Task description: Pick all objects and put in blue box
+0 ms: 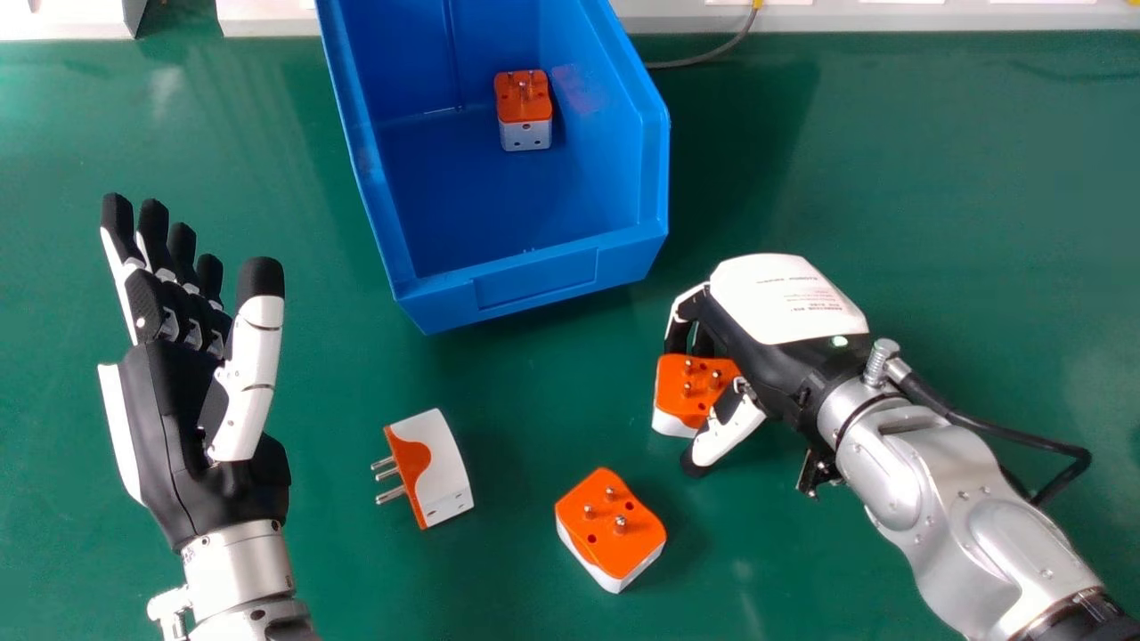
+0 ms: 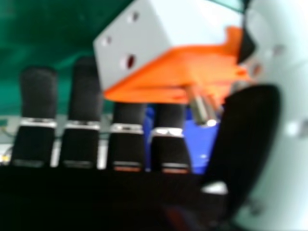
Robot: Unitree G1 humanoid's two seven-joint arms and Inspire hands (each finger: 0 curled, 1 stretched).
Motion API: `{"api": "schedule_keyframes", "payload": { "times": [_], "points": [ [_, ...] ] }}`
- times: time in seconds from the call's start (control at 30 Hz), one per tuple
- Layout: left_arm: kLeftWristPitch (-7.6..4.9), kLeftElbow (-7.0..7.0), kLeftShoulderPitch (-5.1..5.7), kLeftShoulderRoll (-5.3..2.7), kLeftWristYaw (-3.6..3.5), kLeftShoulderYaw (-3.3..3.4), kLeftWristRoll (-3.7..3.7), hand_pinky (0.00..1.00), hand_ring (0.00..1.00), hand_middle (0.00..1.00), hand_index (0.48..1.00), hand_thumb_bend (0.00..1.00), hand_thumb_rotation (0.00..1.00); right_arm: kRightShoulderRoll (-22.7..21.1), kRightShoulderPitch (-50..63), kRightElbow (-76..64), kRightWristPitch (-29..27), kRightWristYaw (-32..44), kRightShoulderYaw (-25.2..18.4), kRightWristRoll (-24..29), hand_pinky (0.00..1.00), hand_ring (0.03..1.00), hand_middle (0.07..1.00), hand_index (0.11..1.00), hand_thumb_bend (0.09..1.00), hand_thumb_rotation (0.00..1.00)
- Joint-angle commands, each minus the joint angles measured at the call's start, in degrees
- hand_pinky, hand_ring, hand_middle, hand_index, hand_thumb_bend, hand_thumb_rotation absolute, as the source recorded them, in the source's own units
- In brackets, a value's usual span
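A plug adapter (image 1: pixel 686 383) sits on the green surface (image 1: pixel 935 178) between thumb and fingers of the robot's right hand (image 1: pixel 788 298), thumb nearer, fingers beyond, all closed on it and apparently gripping. The blue box (image 1: pixel 534 280) stands farther off, to the left; lifting forward and leftward looks like the move required.

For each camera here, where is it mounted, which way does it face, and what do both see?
Head view: on the robot's head, facing forward and down at the blue box and adapters; left robot hand, right robot hand and silver forearms show.
Right hand view: at the right robot hand, facing out along its fingers, thumb at right.
Shared: that hand, its adapter, green tabletop.
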Motion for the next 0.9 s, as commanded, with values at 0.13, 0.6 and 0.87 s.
{"api": "schedule_keyframes", "payload": {
  "times": [0.13, 0.6, 0.87],
  "points": [
    [-0.52, -0.76, -0.83, -1.19, 0.35, -0.14, 0.74, 1.00, 1.00, 1.00, 1.000, 0.64, 0.41, -0.9, -0.1, 0.7, 1.5, -0.6, -0.6, -0.9, 0.34, 0.406, 0.501, 0.543, 0.520, 0.00],
    [-1.00, -0.17, -1.36, -1.21, 0.73, -0.09, 0.51, 1.00, 1.00, 1.00, 1.000, 0.63, 0.41, -1.0, -1.2, 1.0, 1.7, 1.1, -0.4, -1.0, 0.33, 0.396, 0.490, 0.543, 0.514, 0.00],
    [-1.34, 0.16, -1.50, -1.16, 0.38, -0.03, 0.20, 1.00, 1.00, 1.00, 1.000, 0.63, 0.41, -1.3, -0.8, 0.7, 0.7, -0.1, -0.8, -0.7, 0.33, 0.394, 0.488, 0.544, 0.513, 0.00]
  ]
}}
